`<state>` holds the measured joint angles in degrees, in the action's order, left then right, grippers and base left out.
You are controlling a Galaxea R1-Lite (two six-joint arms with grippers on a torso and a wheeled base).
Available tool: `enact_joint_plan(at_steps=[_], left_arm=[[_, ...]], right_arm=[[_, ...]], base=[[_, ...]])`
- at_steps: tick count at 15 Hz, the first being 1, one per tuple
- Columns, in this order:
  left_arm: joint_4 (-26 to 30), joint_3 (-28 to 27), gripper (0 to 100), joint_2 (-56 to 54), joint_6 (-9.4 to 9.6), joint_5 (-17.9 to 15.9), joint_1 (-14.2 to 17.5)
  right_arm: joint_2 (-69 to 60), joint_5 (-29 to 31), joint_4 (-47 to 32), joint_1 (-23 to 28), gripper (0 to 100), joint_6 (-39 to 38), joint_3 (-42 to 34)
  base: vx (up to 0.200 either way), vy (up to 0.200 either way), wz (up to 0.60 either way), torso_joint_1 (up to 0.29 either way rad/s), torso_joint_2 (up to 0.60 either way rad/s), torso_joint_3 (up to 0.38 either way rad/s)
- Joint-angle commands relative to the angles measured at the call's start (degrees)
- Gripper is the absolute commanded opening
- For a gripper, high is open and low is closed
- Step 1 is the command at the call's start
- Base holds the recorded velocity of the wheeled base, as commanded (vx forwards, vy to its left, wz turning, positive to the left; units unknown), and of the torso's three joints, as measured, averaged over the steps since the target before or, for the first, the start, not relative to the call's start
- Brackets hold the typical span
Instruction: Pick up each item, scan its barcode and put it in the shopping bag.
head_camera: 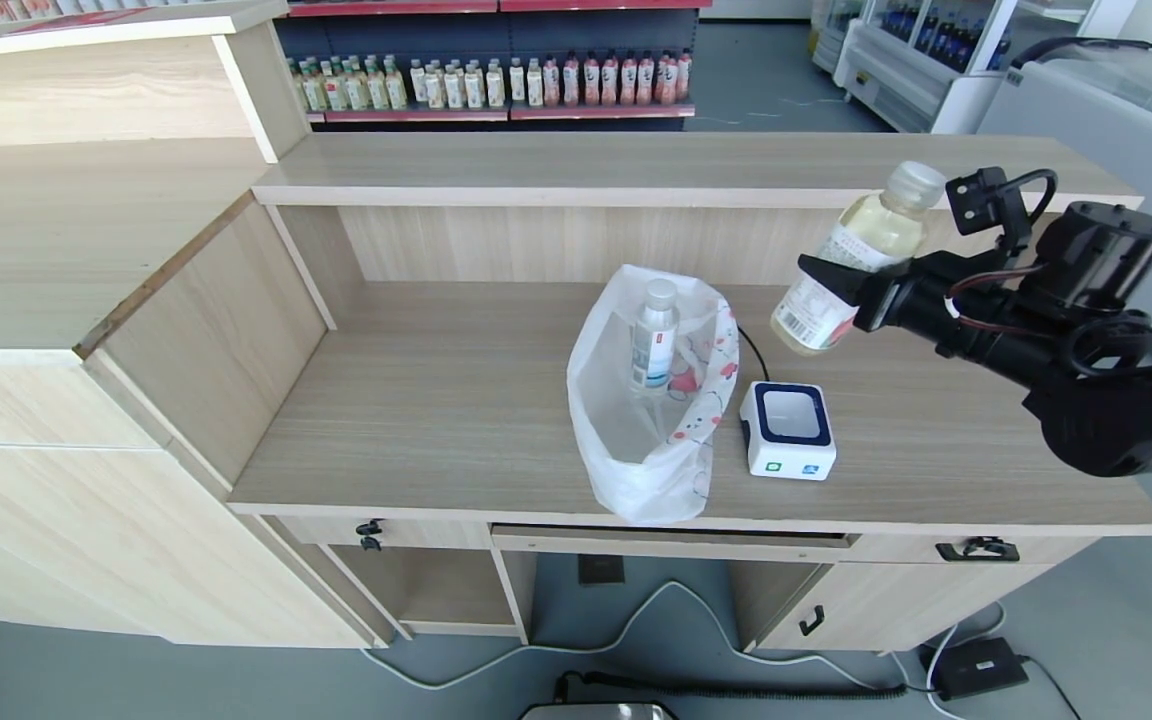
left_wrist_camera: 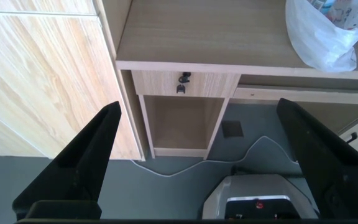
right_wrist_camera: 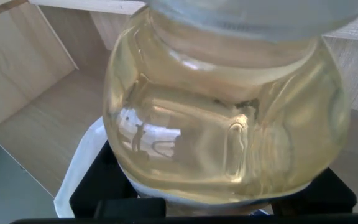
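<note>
Head view has the right gripper (head_camera: 839, 286) up over the right part of the worktop (head_camera: 456, 400), its jaws pinching a bottle of pale yellow drink (head_camera: 876, 230) around the label, cap tilted to the far right. The barcode scanner (head_camera: 787, 428) sits below and to the left of it, just right of the white shopping bag (head_camera: 651, 420), which already holds a clear bottle (head_camera: 654, 335).

The step in hand looks like the scan. To do it well, bring the bottle down over the scanner's window and roll the wrist so the striped patch low on the label faces the glass, held level and apart from it, clear of the bag's rim.

The left gripper (left_wrist_camera: 199, 106) hangs high off the near side of the worktop, jaws spread on nothing.

One right jaw is hidden behind the bottle, so grip depth is unclear. In the right wrist view the label is not legible through the liquid.
</note>
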<state>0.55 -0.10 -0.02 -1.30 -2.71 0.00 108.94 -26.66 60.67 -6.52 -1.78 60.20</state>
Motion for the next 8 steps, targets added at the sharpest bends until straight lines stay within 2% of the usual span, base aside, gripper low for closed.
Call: enact_joint_plan(at_steps=[1, 5, 8], left_arm=[[0.1, 0.0, 100, 0.0, -0.01, -0.1, -0.1], [0.1, 0.0, 100, 0.0, -0.01, -0.2, 0.0], [0.1, 0.0, 100, 0.0, 0.07, -0.2, 0.0]], right_arm=[[0.3, -0.1, 0.0, -0.1, 0, 0.0, 0.4], [0.7, -0.1, 0.0, -0.1, 0, 0.0, 0.4], [1.0, -0.1, 0.0, -0.2, 0, 0.0, 0.7]], base=[[0.0, 0.0, 0.0, 0.0, 0.0, 0.0], [0.0, 0.0, 0.0, 0.0, 0.0, 0.0], [0.0, 0.2, 0.0, -0.006, 0.0, 0.004]])
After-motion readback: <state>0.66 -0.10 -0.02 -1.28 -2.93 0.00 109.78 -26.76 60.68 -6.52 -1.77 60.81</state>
